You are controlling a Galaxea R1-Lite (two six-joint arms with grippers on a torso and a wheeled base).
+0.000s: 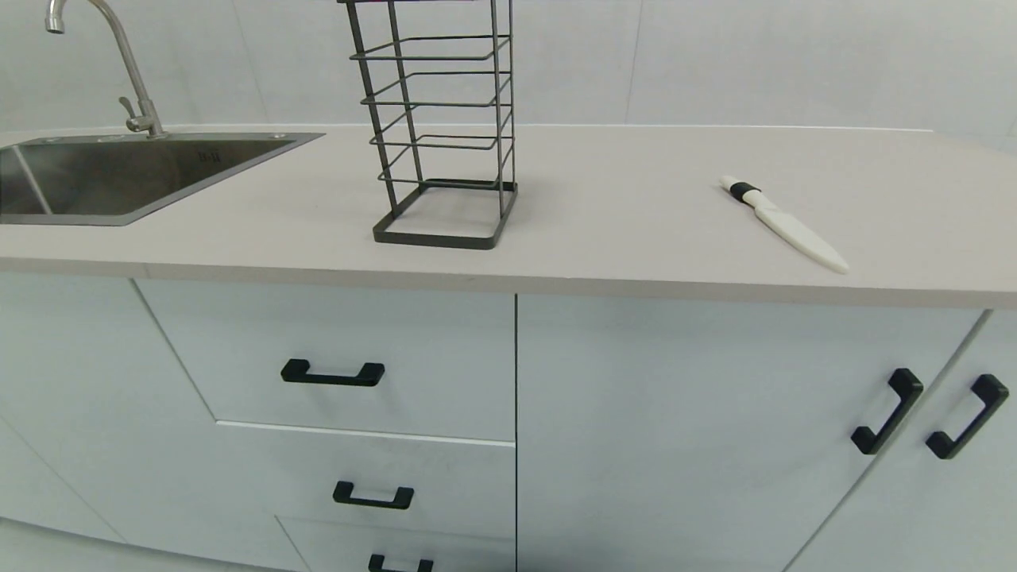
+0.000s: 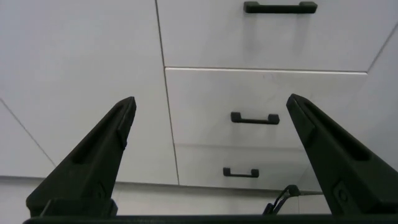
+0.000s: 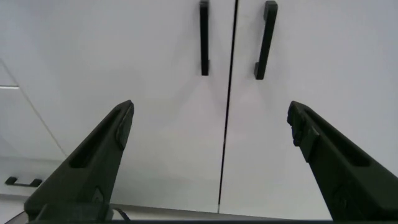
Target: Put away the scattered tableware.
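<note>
Knife (image 1: 783, 224) looks light, stiff, kinda slick, probably best gripped across the middle, with left gripper (image 2: 210, 102) and right gripper (image 3: 210, 107) jaws spread.

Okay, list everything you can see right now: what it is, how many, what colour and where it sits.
knife: one, white with a black band, lying on the right of the countertop
wire rack: one, black, standing upright mid-counter
sink: one, steel, set into the counter's left end
faucet: one, silver, behind the sink
countertop: one, pale beige, above the cabinets
drawer handles: three, black, stacked below the rack
door handles: two, black, on the white doors at lower right
left gripper: one, black, open, facing the drawers
right gripper: one, black, open, facing the doors
</note>
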